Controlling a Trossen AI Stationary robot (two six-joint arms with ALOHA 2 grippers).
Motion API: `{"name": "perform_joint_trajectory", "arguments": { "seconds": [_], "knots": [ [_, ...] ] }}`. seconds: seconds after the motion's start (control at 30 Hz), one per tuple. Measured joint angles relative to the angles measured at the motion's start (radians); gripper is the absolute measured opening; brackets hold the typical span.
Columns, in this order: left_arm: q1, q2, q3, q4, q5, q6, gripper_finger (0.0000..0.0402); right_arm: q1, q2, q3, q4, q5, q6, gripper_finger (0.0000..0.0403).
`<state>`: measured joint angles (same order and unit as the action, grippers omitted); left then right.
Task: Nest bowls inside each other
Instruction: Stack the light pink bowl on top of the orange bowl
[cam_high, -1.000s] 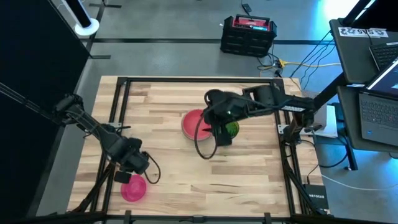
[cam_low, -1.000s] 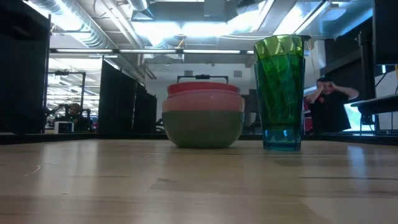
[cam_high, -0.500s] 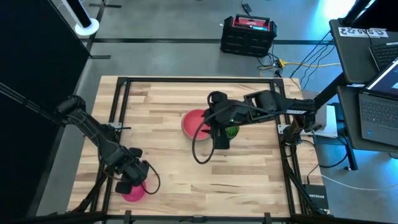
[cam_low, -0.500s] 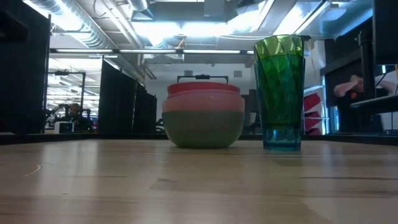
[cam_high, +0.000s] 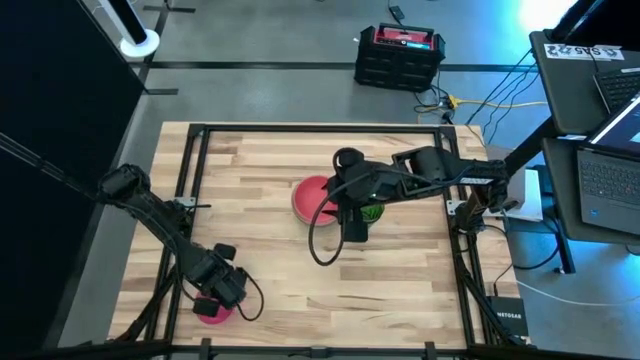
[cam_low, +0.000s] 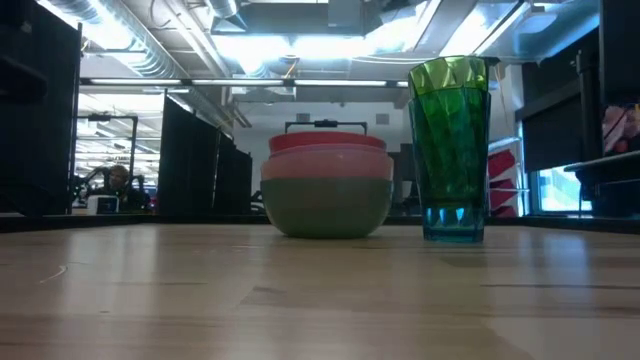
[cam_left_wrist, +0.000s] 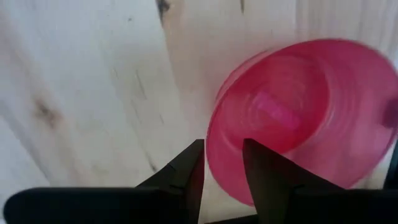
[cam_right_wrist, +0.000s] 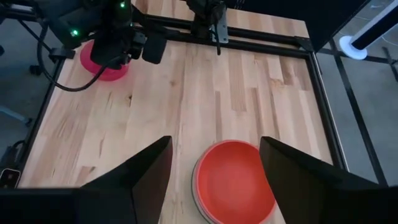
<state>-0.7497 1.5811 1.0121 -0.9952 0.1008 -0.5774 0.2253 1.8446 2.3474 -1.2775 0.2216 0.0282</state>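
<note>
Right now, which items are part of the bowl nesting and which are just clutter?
Job:
- pink bowl, under the left gripper, rim between its fingers
- bowl stack, red on top, under the right gripper

Lying about:
- green tumbler, beside the stack

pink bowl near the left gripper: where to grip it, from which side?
Grip the rim wall of the pink bowl, coming down from above. It sits upright and open-side up on the table, so the thin rim is the only edge the fingers can straddle. The left gripper already has one finger outside the rim and the other inside.
</note>
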Motion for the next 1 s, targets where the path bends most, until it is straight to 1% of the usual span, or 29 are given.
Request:
{"name": "perform_joint_trajectory", "arguments": {
  "seconds": [0.43,0.57,0.73,0.83,0.9,1.0],
  "knots": [
    [0.013,-0.006,-0.096,0.1,0.017,-0.025,0.0012,0.005,0.0,0.0,-0.014,-0.004,0.001,0.0229],
    [0.02,-0.007,-0.098,0.128,0.034,-0.026,0.0002,0.005,0.0,0.0,-0.015,-0.004,0.0,0.0229],
    [0.045,-0.018,-0.098,0.111,0.049,-0.017,0.0,0.005,0.0,0.0,-0.02,-0.004,-0.005,0.0229],
    [0.076,-0.034,-0.088,0.106,0.051,-0.002,0.0,0.005,0.0,0.0,-0.061,-0.003,-0.004,0.0229],
    [0.115,-0.044,-0.061,0.085,0.05,0.022,0.0,0.009,-0.002,-0.005,-0.09,0.002,0.008,0.0229],
    [0.25,-0.051,0.046,0.044,0.005,0.08,0.0,0.046,-0.023,-0.051,-0.114,0.035,0.064,0.0229]
  ]
}}
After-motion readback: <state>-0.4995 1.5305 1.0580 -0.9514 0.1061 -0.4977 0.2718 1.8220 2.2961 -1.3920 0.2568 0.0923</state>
